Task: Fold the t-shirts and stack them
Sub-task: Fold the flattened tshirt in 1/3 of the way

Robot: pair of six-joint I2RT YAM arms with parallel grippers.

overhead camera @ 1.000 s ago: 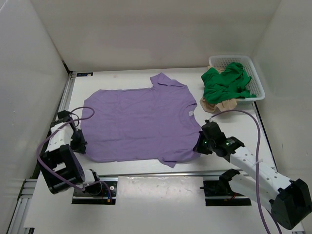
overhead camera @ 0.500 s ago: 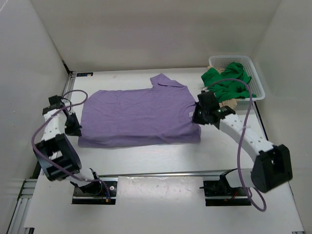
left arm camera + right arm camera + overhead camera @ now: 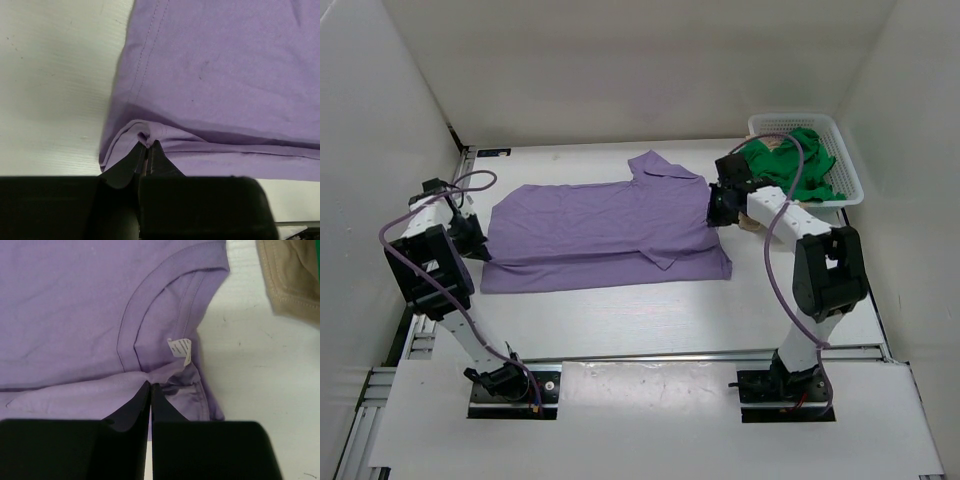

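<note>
Top external: lavender t-shirt [image 3: 600, 215] is lying half-folded.
Left gripper [image 3: 148, 145]: clamping the hem corner.
Right gripper [image 3: 150, 385]: clamping cloth beside collar; best lowering both together.

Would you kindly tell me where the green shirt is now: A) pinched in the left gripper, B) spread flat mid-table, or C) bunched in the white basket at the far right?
C: the green shirt sits bunched in the white basket; the purple shirt is the one spread on the table.
</note>
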